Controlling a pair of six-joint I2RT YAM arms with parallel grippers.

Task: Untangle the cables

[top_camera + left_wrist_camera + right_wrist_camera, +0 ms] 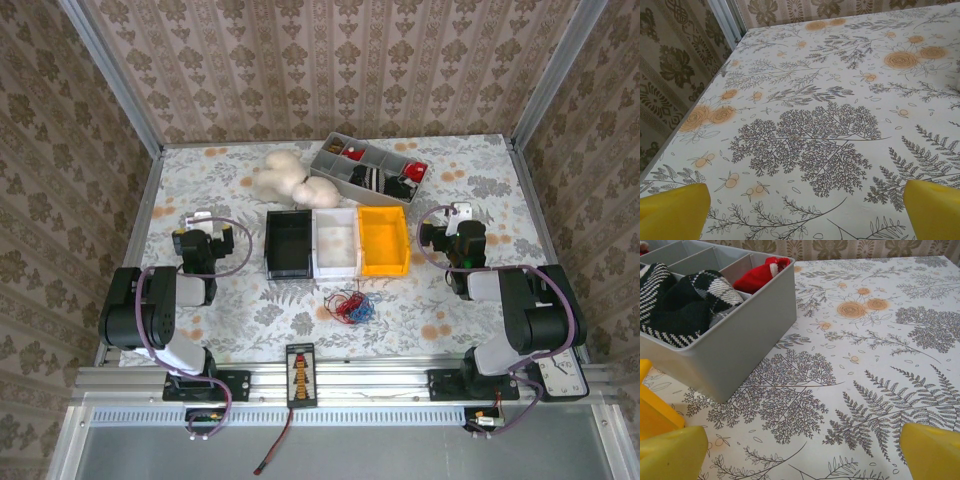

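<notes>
Tangled cables (352,305) near the surface's (250,325) near edge
Thin red, blue and black wires in one small knot, midway along; left pincer (804,209) and right pincer (802,451) both spread wide, holding nothing.

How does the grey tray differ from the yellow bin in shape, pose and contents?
The grey tray is long and divided into compartments; the yellow bin is one open box. The tray lies at an angle to the table edge, the bin square to it. The tray holds dark patterned cloth and a red item; the bin looks empty. Both are open-topped and rest on the table.
</notes>
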